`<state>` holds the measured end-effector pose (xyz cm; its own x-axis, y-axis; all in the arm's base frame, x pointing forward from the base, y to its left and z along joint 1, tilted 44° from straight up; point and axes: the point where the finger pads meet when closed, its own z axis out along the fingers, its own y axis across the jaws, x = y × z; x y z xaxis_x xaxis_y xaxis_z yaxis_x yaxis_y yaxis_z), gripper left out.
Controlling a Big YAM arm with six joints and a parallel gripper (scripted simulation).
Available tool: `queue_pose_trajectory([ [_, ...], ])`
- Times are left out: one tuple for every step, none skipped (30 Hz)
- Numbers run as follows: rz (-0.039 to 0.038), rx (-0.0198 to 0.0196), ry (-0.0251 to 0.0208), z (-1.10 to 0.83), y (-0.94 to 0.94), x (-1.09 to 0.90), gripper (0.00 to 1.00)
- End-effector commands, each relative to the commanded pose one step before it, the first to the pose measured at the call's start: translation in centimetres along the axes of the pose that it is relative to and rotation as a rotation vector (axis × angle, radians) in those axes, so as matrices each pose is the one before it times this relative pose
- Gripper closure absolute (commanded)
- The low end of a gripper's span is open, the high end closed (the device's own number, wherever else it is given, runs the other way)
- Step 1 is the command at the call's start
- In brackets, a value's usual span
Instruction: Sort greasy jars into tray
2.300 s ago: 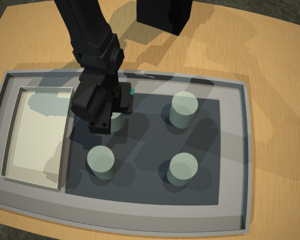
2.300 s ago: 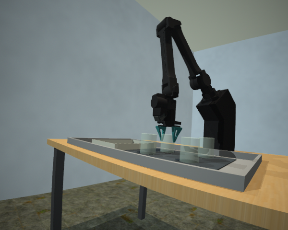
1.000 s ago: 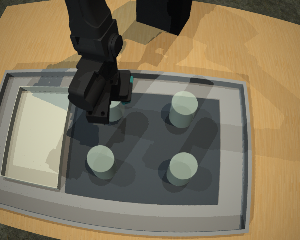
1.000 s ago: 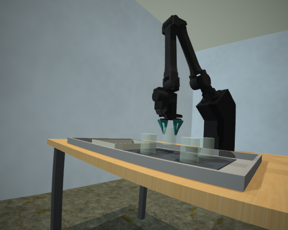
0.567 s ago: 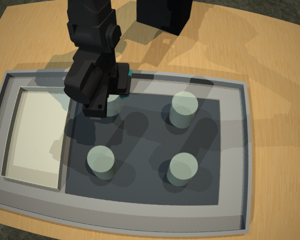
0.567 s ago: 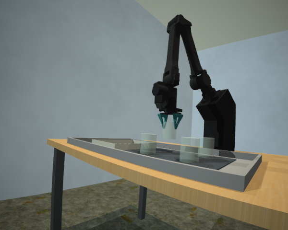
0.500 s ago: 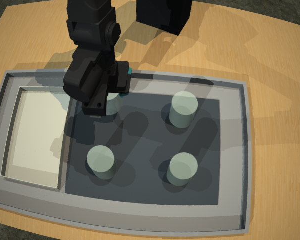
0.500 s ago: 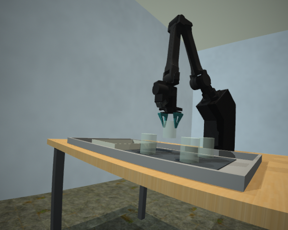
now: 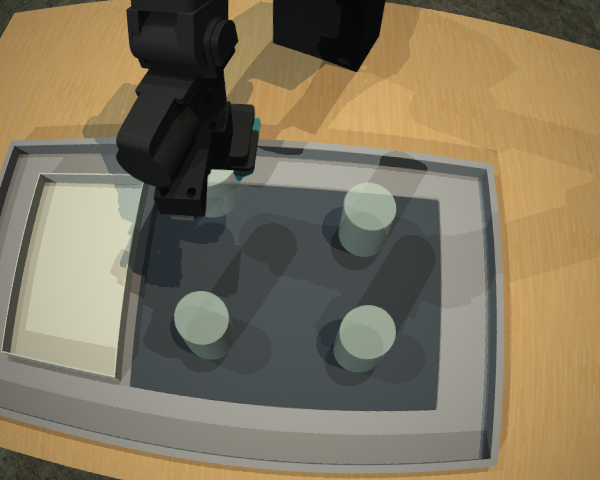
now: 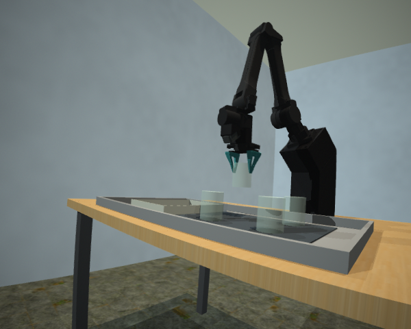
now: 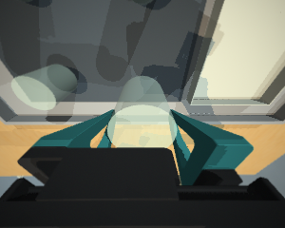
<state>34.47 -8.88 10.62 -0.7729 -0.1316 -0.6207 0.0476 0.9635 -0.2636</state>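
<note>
The mat [image 9: 310, 289] [image 10: 306, 235] [image 11: 100, 28] is the landmark here. Above its corner nearest both the tray and the arm's base, 1 glass jar [image 9: 221, 193] [image 10: 241, 177] [image 11: 142, 125] hangs in the air, upright, its lower end clear of the mat. The gripper [image 10: 242, 172] [image 11: 142, 113] points down over that same corner, and its 2 teal fingers [image 10: 253, 161] are closed on the sides of this jar, gripping it near its upper end.

The other 3 jars stand upright on the mat, well apart from one another. 1 jar [image 9: 365, 219] [image 10: 294, 210] [image 11: 43, 87] is at the mat's corner near the arm's base, away from the tray. 1 jar [image 9: 365, 338] [image 10: 270, 214] is at the mat's far corner from the base, also away from the tray. The last jar [image 9: 203, 324] [image 10: 212, 205] is on the tray's side of the mat, away from the base.

The cream tray [image 9: 119, 330] [image 10: 181, 208] [image 11: 263, 101] lies just beside the mat, with 0 jars in it. A raised grey rim [image 9: 496, 310] [image 10: 349, 260] runs around both mat and tray. The black base [image 9: 326, 36] [image 10: 327, 170] stands beyond the mat, outside that rim.
</note>
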Motion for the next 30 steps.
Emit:
queue_pose_trajectory([
  [0.00103,-0.00395,-0.02248,-1.622,0.405,-0.499,1.0],
  [0.0,0.0,0.0,-0.264,0.0,0.0,1.0],
  [0.0,0.0,0.0,-0.264,0.0,0.0,1.0],
  [0.0,0.0,0.0,-0.264,0.0,0.0,1.0],
  [0.0,0.0,0.0,-0.264,0.0,0.0,1.0],
  [0.0,0.0,0.0,-0.264,0.0,0.0,1.0],
  [0.0,0.0,0.0,-0.264,0.0,0.0,1.0],
  [0.0,0.0,0.0,-0.264,0.0,0.0,1.0],
  [0.0,0.0,0.0,0.0,0.0,0.0,1.0],
  [0.0,0.0,0.0,0.0,0.0,0.0,1.0],
  [0.0,0.0,0.0,0.0,0.0,0.0,1.0],
  [0.0,0.0,0.00001,0.0,0.0,0.0,1.0],
  [0.0,0.0,0.0,0.0,0.0,0.0,1.0],
  [0.0,0.0,0.0,0.0,0.0,0.0,1.0],
  [0.0,0.0,0.0,0.0,0.0,0.0,1.0],
  [0.0,0.0,0.0,0.0,0.0,0.0,1.0],
  [0.0,0.0,0.0,0.0,0.0,0.0,1.0],
  [0.0,0.0,0.0,0.0,0.0,0.0,1.0],
  [0.0,0.0,0.0,0.0,0.0,0.0,1.0],
  [0.0,0.0,0.0,0.0,0.0,0.0,1.0],
  [0.0,0.0,0.0,0.0,0.0,0.0,1.0],
  [0.0,0.0,0.0,0.0,0.0,0.0,1.0],
  [0.0,0.0,0.0,0.0,0.0,0.0,1.0],
  [0.0,0.0,0.0,0.0,0.0,0.0,1.0],
  [0.0,0.0,0.0,0.0,0.0,0.0,1.0],
  [0.0,0.0,0.0,0.0,0.0,0.0,1.0],
  [0.0,0.0,0.0,0.0,0.0,0.0,1.0],
  [0.0,0.0,0.0,0.0,0.0,0.0,1.0],
  [0.0,0.0,0.0,0.0,0.0,0.0,1.0],
  [0.0,0.0,0.0,0.0,0.0,0.0,1.0],
])
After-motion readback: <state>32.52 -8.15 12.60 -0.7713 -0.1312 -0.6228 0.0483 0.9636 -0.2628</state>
